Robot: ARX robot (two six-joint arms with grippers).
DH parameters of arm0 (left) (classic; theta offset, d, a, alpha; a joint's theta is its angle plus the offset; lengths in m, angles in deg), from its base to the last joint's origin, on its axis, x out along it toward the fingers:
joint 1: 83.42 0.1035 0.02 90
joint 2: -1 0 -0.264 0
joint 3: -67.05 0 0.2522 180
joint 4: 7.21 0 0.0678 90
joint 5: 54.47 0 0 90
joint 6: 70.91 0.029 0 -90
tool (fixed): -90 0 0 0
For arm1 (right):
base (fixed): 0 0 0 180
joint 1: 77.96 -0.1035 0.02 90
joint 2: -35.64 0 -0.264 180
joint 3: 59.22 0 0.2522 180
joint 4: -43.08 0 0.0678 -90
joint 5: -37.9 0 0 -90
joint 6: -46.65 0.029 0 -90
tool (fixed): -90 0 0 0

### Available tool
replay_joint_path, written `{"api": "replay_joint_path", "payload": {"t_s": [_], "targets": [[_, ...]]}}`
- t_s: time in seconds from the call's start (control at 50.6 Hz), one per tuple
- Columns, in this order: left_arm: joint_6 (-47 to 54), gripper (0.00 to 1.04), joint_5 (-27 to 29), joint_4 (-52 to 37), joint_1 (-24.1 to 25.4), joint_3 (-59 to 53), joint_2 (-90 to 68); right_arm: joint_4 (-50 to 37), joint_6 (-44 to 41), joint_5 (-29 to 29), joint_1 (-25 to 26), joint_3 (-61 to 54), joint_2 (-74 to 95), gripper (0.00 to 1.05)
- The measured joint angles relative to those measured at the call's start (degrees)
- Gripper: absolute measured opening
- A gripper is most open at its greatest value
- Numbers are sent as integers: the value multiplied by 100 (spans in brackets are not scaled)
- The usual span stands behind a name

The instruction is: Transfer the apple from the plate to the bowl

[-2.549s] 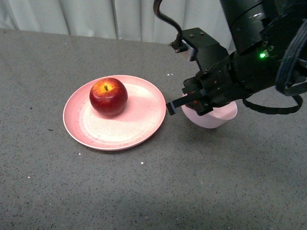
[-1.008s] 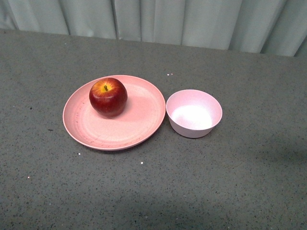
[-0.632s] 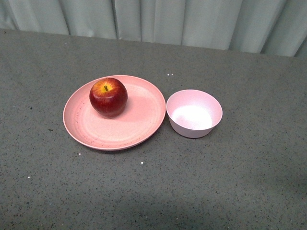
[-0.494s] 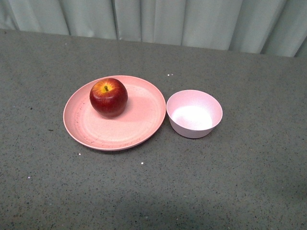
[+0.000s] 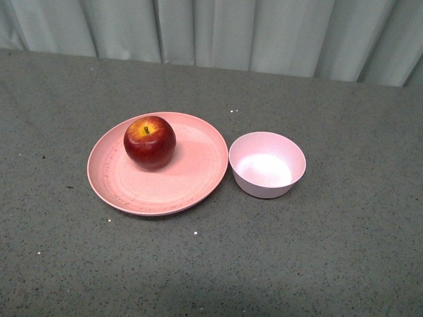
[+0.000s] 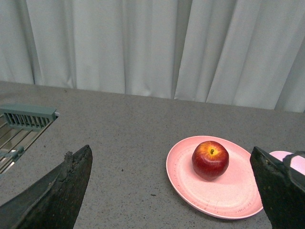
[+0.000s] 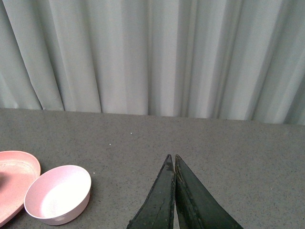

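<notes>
The dark-red apple [image 5: 149, 141] sits on the wide salmon-pink plate [image 5: 192, 178], left of its middle. The small pale pink bowl [image 5: 267, 164] stands empty just right of the plate. Neither arm shows in the front view. In the left wrist view my left gripper [image 6: 171, 164] is open and empty, held well back from the apple [image 6: 210, 159] and the plate [image 6: 190, 179]. In the right wrist view my right gripper [image 7: 171, 160] is shut and empty, off to the side of the bowl [image 7: 58, 193], and the plate's edge [image 7: 14, 167] shows beyond it.
A grey speckled table [image 5: 330, 264] carries everything, with pale curtains [image 5: 218, 30] along its far edge. A metal rack or grille [image 6: 24, 126] shows at the table's side in the left wrist view.
The right arm, which stood over the bowl 2.5 s ago, has left the front view. The front view has since shifted slightly, so plate and bowl sit a little lower.
</notes>
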Motion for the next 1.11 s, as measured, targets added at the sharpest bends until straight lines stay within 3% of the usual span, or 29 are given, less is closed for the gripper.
{"api": "replay_joint_path", "payload": {"t_s": [0.435, 0.83, 0.948, 1.106], "targets": [[0, 98, 0, 0, 0, 0, 0, 1464, 0, 0, 0, -2, -1537, 1], [0, 98, 2, 0, 0, 0, 0, 2122, 0, 0, 0, -2, -2199, 1], [0, 98, 4, 0, 0, 0, 0, 3064, 0, -7, 0, 2, -2959, 1], [0, 98, 2, 0, 0, 0, 0, 3117, 0, -13, 0, 2, -3152, 1]]}}
